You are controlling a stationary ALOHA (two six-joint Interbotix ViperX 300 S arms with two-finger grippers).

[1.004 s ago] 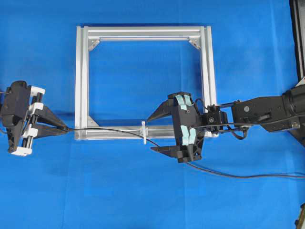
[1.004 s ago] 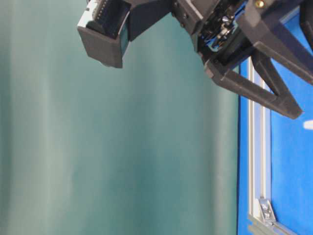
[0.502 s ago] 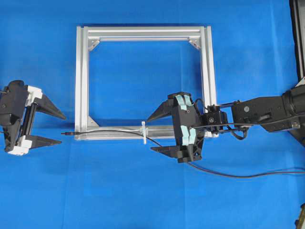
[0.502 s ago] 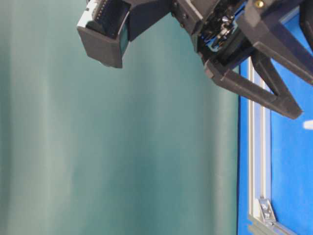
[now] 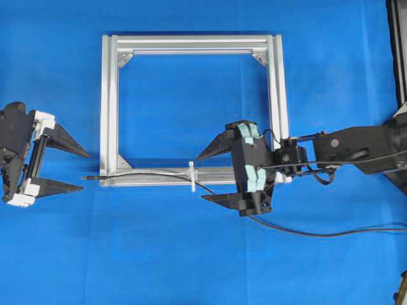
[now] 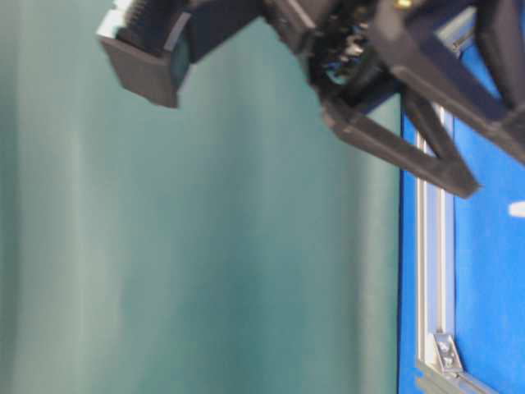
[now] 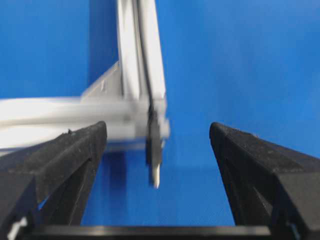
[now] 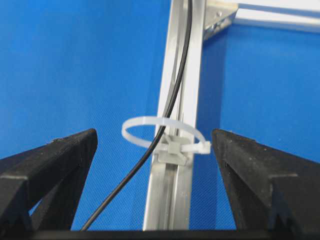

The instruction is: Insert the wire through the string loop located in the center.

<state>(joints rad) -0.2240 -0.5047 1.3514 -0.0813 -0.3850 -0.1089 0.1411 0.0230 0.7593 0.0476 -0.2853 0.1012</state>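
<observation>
The thin black wire [image 5: 152,174] comes in from the right and runs under my right gripper [image 5: 200,178]. It goes through the white string loop [image 5: 191,176] and along the frame's near rail. Its plug tip [image 5: 89,179] lies free just past the frame's left corner. My left gripper [image 5: 85,171] is open, its fingers on either side of that tip without touching it. In the left wrist view the plug tip [image 7: 155,175] points at the open gripper [image 7: 157,127]. In the right wrist view the wire [image 8: 125,180] threads the loop [image 8: 173,148] ahead of the open gripper [image 8: 154,132].
The silver aluminium frame [image 5: 109,95] lies flat on the blue cloth, with the loop fixed to its near rail. In the table-level view black gripper fingers [image 6: 394,148] hang above the frame's rail [image 6: 433,246]. Green backdrop fills the left of that view.
My left gripper, shut on the wire's end one second ago, has opened and risen slightly. The plug tip stays by the frame corner. The right gripper rose slightly.
</observation>
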